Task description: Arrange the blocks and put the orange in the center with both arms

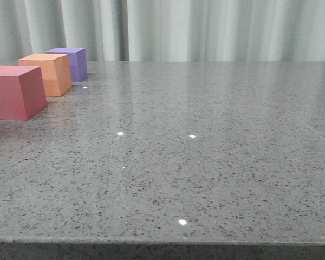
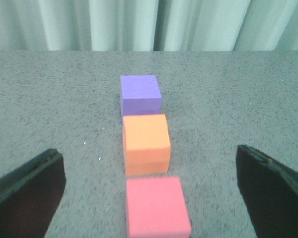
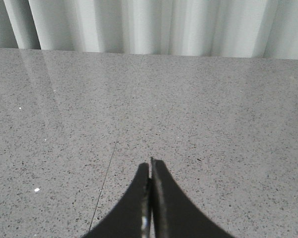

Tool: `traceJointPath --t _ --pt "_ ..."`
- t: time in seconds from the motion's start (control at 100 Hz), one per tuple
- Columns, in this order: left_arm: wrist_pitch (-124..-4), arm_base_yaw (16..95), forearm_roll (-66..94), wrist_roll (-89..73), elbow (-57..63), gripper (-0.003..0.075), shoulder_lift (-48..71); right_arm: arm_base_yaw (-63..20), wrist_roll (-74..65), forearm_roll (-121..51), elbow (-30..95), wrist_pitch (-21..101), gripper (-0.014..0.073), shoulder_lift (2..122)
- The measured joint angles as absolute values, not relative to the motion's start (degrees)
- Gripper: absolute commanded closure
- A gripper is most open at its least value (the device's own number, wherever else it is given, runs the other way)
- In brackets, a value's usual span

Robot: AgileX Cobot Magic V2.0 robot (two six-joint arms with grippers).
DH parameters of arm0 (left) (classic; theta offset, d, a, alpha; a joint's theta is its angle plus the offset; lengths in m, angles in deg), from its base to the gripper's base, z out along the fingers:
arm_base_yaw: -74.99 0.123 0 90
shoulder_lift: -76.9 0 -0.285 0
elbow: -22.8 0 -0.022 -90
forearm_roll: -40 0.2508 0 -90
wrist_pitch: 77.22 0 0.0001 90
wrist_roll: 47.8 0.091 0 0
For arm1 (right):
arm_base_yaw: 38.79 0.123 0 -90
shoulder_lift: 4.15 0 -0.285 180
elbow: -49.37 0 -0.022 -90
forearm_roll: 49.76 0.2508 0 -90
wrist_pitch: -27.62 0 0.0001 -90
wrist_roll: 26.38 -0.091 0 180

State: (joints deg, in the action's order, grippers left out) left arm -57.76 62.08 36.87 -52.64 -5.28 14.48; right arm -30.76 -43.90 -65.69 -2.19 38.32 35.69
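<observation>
Three cubes stand in a row at the table's far left: a red-pink block (image 1: 13, 91) nearest, the orange block (image 1: 49, 73) in the middle, a purple block (image 1: 71, 62) farthest. The left wrist view shows the same line: red-pink (image 2: 157, 206), orange (image 2: 146, 143), purple (image 2: 139, 94). My left gripper (image 2: 151, 186) is open, its dark fingers (image 2: 27, 191) spread wide on either side of the red-pink block and clear of it. My right gripper (image 3: 150, 163) is shut, with nothing between its fingers, over bare table. Neither arm appears in the front view.
The grey speckled stone table (image 1: 195, 162) stretches to the right of the blocks. Its front edge (image 1: 162, 241) runs along the bottom of the front view. A pale curtain (image 1: 206, 27) hangs behind the table.
</observation>
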Motion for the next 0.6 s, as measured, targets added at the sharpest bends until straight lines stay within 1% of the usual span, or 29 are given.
traceJointPath --t 0.13,0.18,0.22,0.25,0.32,0.36,0.37,0.39,0.44,0.48,0.6 --pt "-61.48 62.08 37.94 -52.64 -15.99 0.013 24.48 -30.76 -43.9 -65.69 -2.19 38.32 0.0704 35.69" --pt "-62.36 62.08 38.2 -52.64 -19.3 0.0162 28.04 -30.76 -43.9 -65.69 -2.19 38.32 0.0704 35.69" --pt "-62.61 62.08 38.21 -52.64 -21.8 0.0202 31.03 -30.76 -43.9 -65.69 -2.19 38.32 0.0704 35.69" --pt "-63.08 62.08 38.3 -52.64 -23.3 0.0236 32.92 -30.76 -43.9 -65.69 -2.19 38.32 0.0704 35.69" --pt "-63.38 62.08 38.3 -52.64 -26.37 0.0358 37.07 -30.76 -43.9 -65.69 -2.19 38.32 0.0704 35.69" --pt "-63.53 62.08 38.33 -52.64 -27.73 0.0451 39.2 -30.76 -43.9 -65.69 -2.19 38.32 0.0704 35.69" --pt "-63.62 62.08 38.33 -52.64 -27.93 0.0484 39.84 -30.76 -43.9 -65.69 -2.19 38.32 0.0704 35.69" --pt "-63.62 62.08 38.33 -52.64 -28.49 0.0519 40.45 -30.76 -43.9 -65.69 -2.19 38.32 0.0704 35.69" --pt "-63.72 62.08 38.43 -52.64 -29.42 0.0656 42.56 -30.76 -43.9 -65.69 -2.19 38.32 0.0704 35.69" --pt "-63.66 62.08 38.54 -52.64 -29.86 0.0735 43.54 -30.76 -43.9 -65.69 -2.19 38.32 0.0704 35.69" --pt "-64.19 62.08 38.56 -52.64 -30.06 0.0741 45.17 -30.76 -43.9 -65.69 -2.19 38.32 0.0704 35.69"
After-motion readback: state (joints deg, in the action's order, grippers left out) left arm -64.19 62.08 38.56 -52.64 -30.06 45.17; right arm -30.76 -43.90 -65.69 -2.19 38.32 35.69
